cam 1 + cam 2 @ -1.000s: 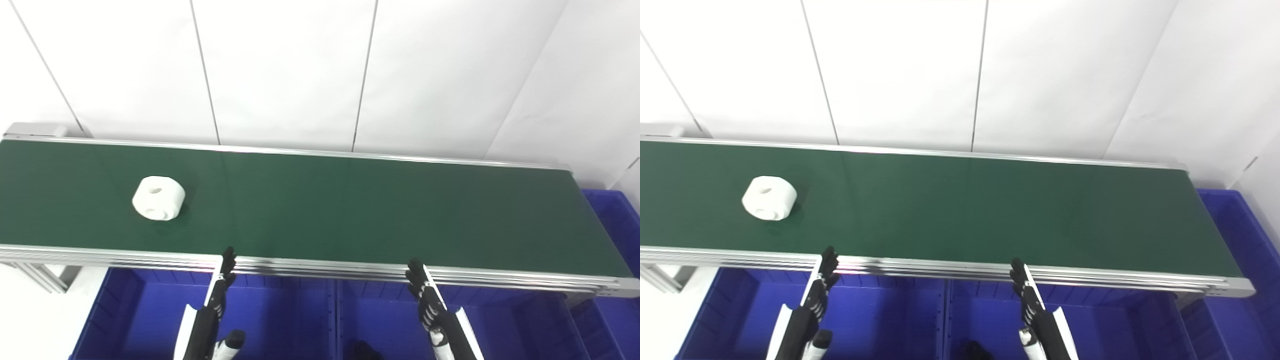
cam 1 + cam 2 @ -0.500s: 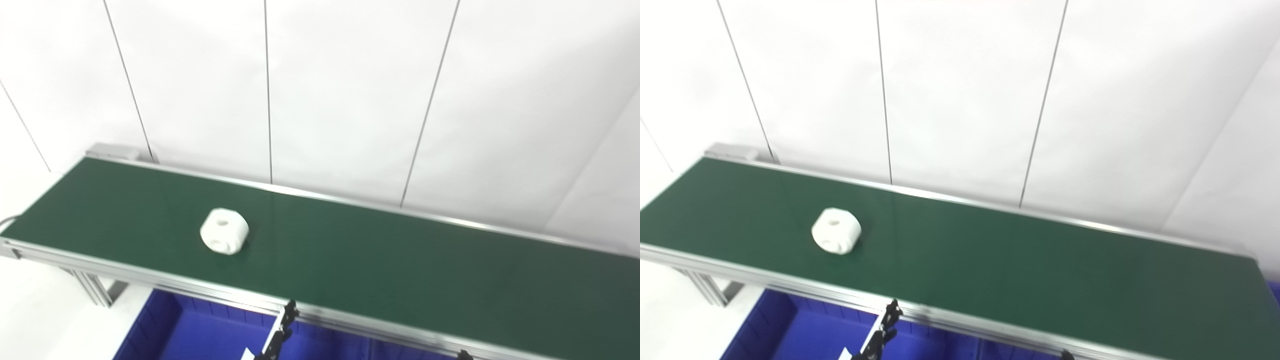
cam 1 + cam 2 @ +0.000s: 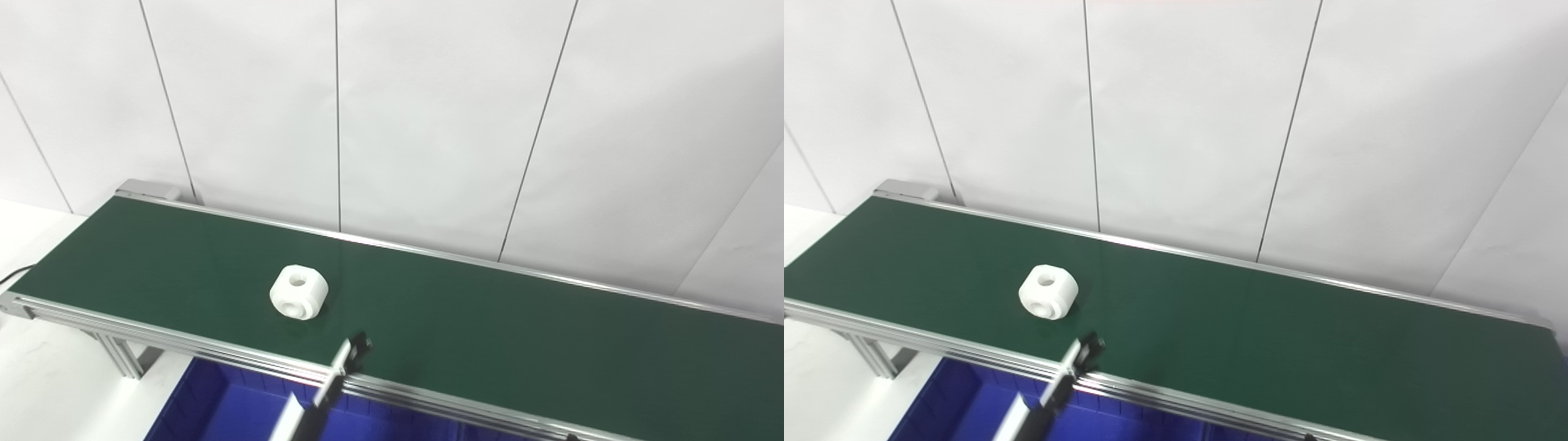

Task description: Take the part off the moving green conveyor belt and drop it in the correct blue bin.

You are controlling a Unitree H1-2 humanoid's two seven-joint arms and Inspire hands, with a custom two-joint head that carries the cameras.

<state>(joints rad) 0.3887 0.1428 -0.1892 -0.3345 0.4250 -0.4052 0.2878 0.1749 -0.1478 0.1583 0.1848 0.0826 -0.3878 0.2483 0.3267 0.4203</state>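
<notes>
At the far left, the white floor (image 3: 37, 380) is seen beside the grey aluminium legs (image 3: 119, 358) of the conveyor frame. Above them, the long dark green conveyor belt (image 3: 490, 331) with its silver aluminium side rails (image 3: 184, 349) is laid across the picture, from the upper left down to the lower right.

On the left part of this belt, the white plastic part (image 3: 299, 292), a rounded block with a round hole on its top face and another on its front side, is placed upright. It is found nearer to the front rail than to the back rail, and nothing is touching it.

Just to the right of the part and a little in front of it, the black fingertips of the left robot hand (image 3: 354, 350) are seen over the front rail, at the edge of the belt. They are near the part but apart from it. Only the tips and a narrow white and black piece of the robot hand are shown, so it cannot be told whether the robot hand is released or clenched; nothing is seen held in it.

Under the front rail, the blue plastic bin (image 3: 233, 404) is partly shown.

The right robot hand is not clearly seen in either view.

Behind the belt, the white panelled wall (image 3: 429, 122) with thin dark seams is standing.
</notes>
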